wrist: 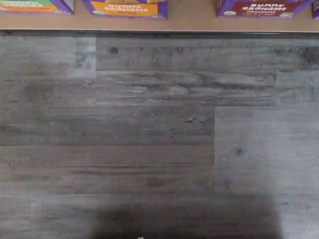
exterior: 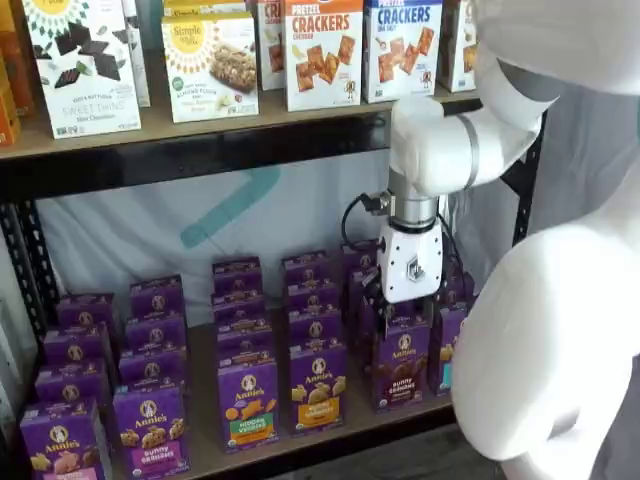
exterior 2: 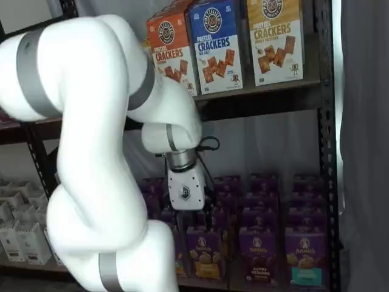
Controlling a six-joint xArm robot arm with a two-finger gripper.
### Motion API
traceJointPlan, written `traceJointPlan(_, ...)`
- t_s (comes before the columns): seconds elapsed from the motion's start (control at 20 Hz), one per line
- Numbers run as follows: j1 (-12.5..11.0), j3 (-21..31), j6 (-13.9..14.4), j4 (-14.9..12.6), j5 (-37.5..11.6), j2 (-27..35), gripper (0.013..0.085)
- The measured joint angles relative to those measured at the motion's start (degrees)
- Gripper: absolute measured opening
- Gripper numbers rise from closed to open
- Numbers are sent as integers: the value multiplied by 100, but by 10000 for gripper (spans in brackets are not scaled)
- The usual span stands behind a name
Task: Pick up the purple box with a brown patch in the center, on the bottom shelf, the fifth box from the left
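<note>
Standing upright, label facing outward, the purple box (exterior: 403,366) sits beyond the wide-open, empty gripper (exterior: 402,312).

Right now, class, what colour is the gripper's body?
White; the gripper shows best in a shelf view.

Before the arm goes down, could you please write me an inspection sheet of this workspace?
Surface: bottom shelf, tan board, crowded with cartons.
Job's things: purple box, brown cookies on its front, upright in the front row, untouched.
Clutter: orange-band carton and teal-band carton close beside it; cracker boxes on the upper board.
Grippers: gripper hangs in front of the shelf, jaws open, empty.
Cables: black cable loops beside the wrist.
Surroundings: black rack frame; grey plank floor.
</note>
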Motion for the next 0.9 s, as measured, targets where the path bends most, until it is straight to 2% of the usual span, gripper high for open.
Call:
traceJointPlan(0.35, -227, -377, -202, -33, -661, 1139, 850)
traceJointPlan(0.9, -470, -1015, -469, -14, -1472, 2581, 850)
